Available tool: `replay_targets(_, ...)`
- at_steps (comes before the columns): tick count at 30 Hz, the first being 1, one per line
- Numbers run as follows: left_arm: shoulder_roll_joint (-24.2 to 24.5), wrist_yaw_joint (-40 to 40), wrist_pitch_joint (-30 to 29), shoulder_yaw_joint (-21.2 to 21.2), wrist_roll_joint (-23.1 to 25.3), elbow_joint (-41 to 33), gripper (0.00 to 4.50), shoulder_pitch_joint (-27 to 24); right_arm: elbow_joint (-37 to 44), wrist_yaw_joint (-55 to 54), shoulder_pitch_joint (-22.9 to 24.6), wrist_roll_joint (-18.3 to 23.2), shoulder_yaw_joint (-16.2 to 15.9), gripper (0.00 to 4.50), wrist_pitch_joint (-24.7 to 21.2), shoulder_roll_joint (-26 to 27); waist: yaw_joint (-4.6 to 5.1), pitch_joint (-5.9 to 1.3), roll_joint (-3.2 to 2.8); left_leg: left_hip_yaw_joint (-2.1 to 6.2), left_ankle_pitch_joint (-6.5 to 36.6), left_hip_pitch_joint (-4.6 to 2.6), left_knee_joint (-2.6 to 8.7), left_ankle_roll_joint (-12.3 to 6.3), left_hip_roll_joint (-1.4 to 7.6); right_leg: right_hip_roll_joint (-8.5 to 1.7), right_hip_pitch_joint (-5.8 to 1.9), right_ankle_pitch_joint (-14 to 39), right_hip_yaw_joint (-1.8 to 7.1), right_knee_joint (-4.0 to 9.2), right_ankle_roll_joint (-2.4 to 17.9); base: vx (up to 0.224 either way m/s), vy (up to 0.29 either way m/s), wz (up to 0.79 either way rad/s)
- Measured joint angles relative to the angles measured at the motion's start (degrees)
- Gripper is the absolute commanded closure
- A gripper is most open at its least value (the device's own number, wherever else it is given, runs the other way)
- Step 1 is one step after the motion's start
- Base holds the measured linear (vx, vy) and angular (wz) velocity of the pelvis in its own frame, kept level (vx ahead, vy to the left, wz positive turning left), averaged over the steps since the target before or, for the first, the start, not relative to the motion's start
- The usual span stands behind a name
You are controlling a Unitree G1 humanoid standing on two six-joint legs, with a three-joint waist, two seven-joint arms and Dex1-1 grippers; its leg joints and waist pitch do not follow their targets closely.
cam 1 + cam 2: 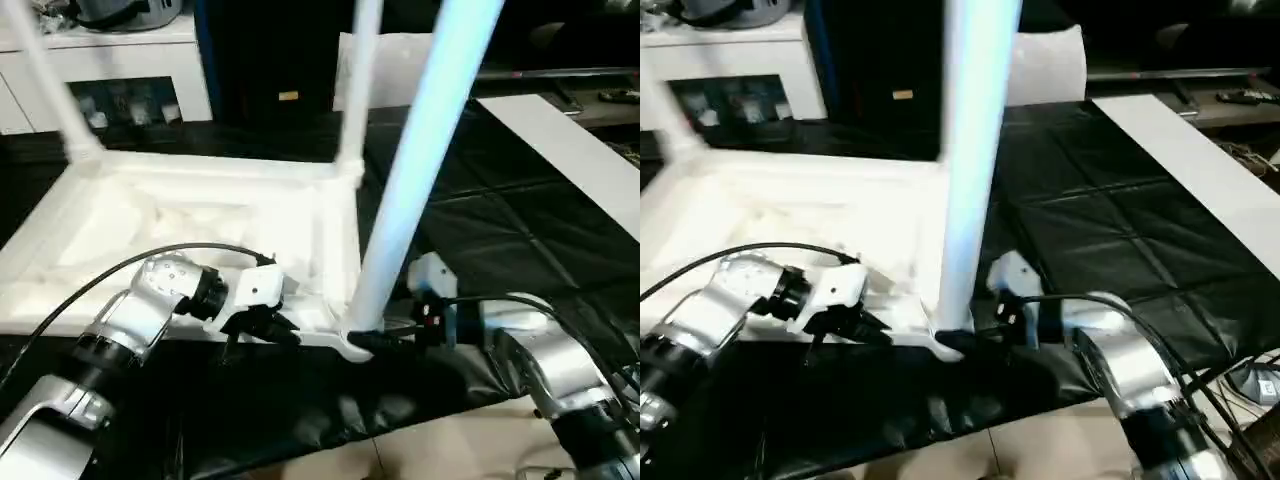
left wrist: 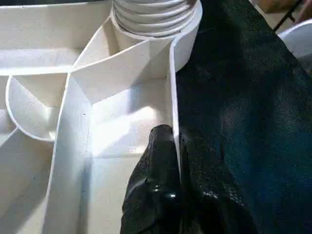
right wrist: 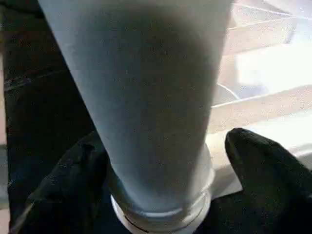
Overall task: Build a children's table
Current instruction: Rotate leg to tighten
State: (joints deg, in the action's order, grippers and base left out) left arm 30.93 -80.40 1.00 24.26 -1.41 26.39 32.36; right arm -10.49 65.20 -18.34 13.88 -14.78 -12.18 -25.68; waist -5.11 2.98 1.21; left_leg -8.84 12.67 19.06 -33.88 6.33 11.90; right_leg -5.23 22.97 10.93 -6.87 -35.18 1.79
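Right gripper half hidden behind leg

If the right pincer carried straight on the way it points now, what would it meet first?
The near-corner leg. The right pincer has a finger on each side of the leg's base, which stands in the tabletop's corner socket. Whether the fingers already touch is unclear.

**G1 arm hardware, appearance**

Both forearms silver, ribbed black collars. White wrist housings. Thin black cable loops over left forearm; another runs along right forearm. Glossy black fingers, rounded tips.
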Motion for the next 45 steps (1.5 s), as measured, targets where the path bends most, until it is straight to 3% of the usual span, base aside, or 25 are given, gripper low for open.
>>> replay_targets(11,-0.5,-1.8,3.4,0.6,0.3,3.9,4.5,2.0,-3.6,4.7,-2.7,-0.5,-1.8,1.7,1.8,-0.3,-0.09,-0.07,0.39,-0.01,0.0,-0.01,-0.05,-0.03,0.02,0.0,0.02,0.0,0.0,-0.11,0.0,0.0,0.0,0.0)
replay_targets(17,-0.4,-1.8,3.3,0.5,0.4,4.0,4.5,2.0,-3.7,4.7,-2.6,-0.2,-1.7,1.77,0.9,0.2,-0.15,-0.1,0.47,-0.01,0.0,-0.02,-0.09,0.0,0.03,0.0,0.02,0.0,0.0,-0.17,0.0,0.0,0.0,0.0)
replay_targets(22,-1.9,4.3,-5.7,-2.8,0.3,0.3,4.5,-0.6,-1.1,-4.4,0.9,0.3,2.1,1.78,-4.3,5.2,0.19,-0.16,0.57,-0.02,0.0,-0.11,-0.18,0.21,0.04,0.0,0.0,-0.1,0.05,-0.3,0.1,0.0,0.0,0.0)
replay_targets(27,-6.4,16.1,-17.3,-6.3,1.2,-4.6,4.5,-2.9,-2.3,-22.8,1.7,-1.4,7.7,1.78,-6.6,14.5,2.82,-0.23,0.67,-0.03,-0.1,-0.2,-0.24,0.39,0.04,0.05,0.03,-0.2,0.1,-0.21,-0.1,0.0,0.0,0.0)
replay_targets(29,-9.0,21.1,-20.8,-7.2,1.8,-5.8,4.5,-3.2,-4.4,-29.5,-0.1,-2.7,9.5,1.78,-7.3,17.8,3.63,-0.23,0.66,-0.02,-0.1,-0.25,-0.24,0.4,0.03,0.06,0.06,-0.3,0.12,-0.16,-0.1,0.0,0.0,0.0)
replay_targets(32,-12.5,27.4,-25.4,-8.3,3.5,-7.4,4.5,-3.3,-7.1,-38.1,-2.9,-4.6,11.6,1.78,-8.5,22.2,4.0,-0.23,0.65,-0.02,-0.1,-0.23,-0.2,0.4,0.05,0.11,0.08,-0.3,0.12,-0.16,-0.1,0.0,0.0,0.0)
replay_targets(37,-16.0,34.1,-28.2,-9.2,5.6,-8.0,4.5,-3.2,-12.5,-47.5,-8.4,-7.8,12.2,1.78,-8.8,26.2,4.69,-0.25,0.63,-0.01,-0.2,-0.15,-0.2,0.39,0.02,0.12,0.09,-0.3,0.16,-0.06,-0.2,0.0,0.0,0.0)
replay_targets(38,-16.1,34.4,-28.4,-9.2,5.6,-8.1,4.5,-3.2,-12.7,-47.8,-8.4,-7.9,12.2,1.22,-8.5,26.3,4.7,-0.27,0.63,-0.01,-0.1,-0.13,-0.2,0.39,0.01,0.12,0.09,-0.3,0.17,-0.04,-0.2,0.0,0.0,0.0)
replay_targets(45,-15.8,34.6,-28.4,-8.9,6.1,-8.8,4.5,-3.2,-12.4,-47.4,-7.0,-8.8,12.3,0.58,-5.0,27.2,4.69,-0.26,0.63,-0.03,-0.1,-0.03,-0.17,0.32,0.01,0.12,0.15,-0.4,0.2,-0.02,0.0,0.0,0.0,0.0)
